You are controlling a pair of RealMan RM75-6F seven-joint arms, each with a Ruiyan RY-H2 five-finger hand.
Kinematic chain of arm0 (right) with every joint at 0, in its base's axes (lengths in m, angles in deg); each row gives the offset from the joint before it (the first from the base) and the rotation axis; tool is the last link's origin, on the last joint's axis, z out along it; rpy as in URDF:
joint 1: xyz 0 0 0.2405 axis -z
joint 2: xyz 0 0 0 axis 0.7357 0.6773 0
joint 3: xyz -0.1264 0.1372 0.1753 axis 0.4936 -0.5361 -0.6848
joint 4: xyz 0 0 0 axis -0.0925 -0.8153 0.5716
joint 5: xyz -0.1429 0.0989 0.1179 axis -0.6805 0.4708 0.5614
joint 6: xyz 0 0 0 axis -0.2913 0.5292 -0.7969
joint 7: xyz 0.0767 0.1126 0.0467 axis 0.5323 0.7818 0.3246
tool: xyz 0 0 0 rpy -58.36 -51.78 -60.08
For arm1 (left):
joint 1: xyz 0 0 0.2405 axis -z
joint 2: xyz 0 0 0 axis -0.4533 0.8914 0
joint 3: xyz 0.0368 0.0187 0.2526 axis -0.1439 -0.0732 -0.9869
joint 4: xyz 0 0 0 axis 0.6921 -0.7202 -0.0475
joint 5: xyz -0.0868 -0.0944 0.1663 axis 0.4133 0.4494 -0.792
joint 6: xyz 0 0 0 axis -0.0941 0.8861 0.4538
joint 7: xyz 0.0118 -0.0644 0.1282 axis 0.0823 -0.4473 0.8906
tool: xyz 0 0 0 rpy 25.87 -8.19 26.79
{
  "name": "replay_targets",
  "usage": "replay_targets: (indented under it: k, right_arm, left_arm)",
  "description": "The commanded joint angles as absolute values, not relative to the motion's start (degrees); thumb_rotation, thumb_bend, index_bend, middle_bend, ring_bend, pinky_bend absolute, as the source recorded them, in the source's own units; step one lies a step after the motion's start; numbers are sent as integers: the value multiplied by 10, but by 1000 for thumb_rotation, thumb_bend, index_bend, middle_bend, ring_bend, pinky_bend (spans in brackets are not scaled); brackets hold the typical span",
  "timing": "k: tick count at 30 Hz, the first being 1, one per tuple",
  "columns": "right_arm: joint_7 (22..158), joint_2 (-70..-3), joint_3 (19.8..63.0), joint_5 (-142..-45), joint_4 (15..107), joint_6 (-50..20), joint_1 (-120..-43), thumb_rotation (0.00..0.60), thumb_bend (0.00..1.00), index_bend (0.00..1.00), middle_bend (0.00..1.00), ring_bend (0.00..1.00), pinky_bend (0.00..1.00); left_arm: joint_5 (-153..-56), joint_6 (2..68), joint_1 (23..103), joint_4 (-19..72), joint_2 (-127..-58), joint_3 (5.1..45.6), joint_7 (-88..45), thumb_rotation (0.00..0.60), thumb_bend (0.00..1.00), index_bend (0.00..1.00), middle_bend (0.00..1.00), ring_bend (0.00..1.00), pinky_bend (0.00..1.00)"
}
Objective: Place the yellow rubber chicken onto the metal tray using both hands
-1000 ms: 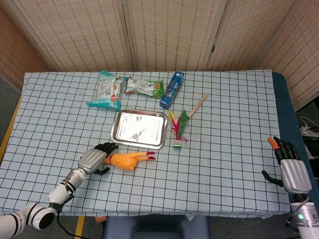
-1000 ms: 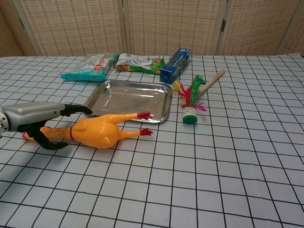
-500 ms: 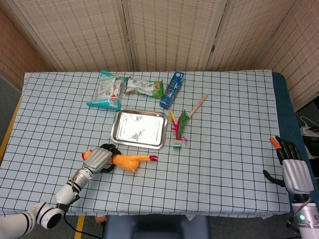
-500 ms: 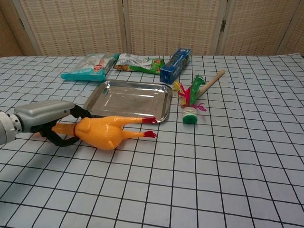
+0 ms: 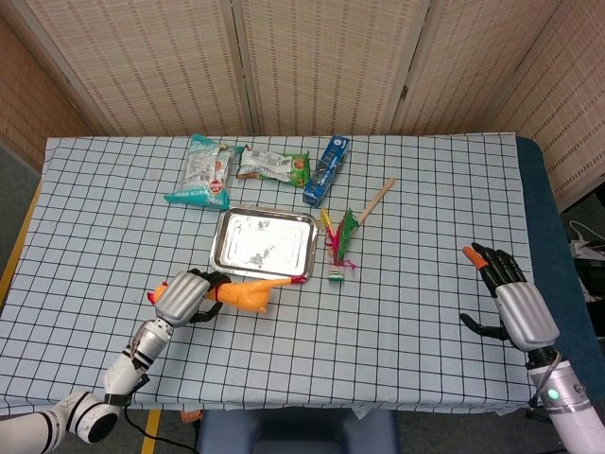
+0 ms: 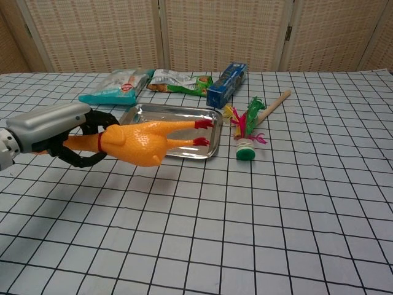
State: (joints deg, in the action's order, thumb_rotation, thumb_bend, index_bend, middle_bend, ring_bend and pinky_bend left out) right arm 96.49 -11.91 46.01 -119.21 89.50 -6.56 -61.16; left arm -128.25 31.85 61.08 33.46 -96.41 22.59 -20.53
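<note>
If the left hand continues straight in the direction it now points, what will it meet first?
Probably the metal tray. The left hand holds the yellow rubber chicken pointing toward it, feet already near its front rim, though depth is unclear.

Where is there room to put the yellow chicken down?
The metal tray is bare inside. Checked cloth is also free between the shuttlecock and the right robot hand, and along the near edge. Crowded: behind the tray lie snack bags and a blue box. The left robot hand holds the chicken.
</note>
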Motion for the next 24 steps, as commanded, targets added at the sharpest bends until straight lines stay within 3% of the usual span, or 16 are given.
replay_targets:
  k: [1,7,11,19,24]
  right_arm:
    - [968,-76,419,-1142,968,-194,-706,600,184,0,0,0,0]
    - [1017,-93,357,-1029,1005,-378,-846,600,183,0,0,0,0]
    - [1010,-129,340,-958,994,-453,-925,600,184,0,0,0,0]
    - [940,-211,361,-822,946,-483,-1038,600,184,0,0,0,0]
    - [899,-254,386,-747,918,-461,-1089,600,184,0,0,0,0]
  left_arm:
    - [-1277,323,610,364,-953,229,-189,600,578,873,774,520,447]
    - [-1285,320,622,418,-931,231,-159,600,580,876,787,539,451]
    - [-1280,318,628,438,-928,235,-140,600,579,877,787,539,454]
    - [-1269,312,635,446,-925,239,-132,600,579,877,788,539,455]
    - [-1259,310,638,446,-923,242,-133,600,578,878,788,539,456]
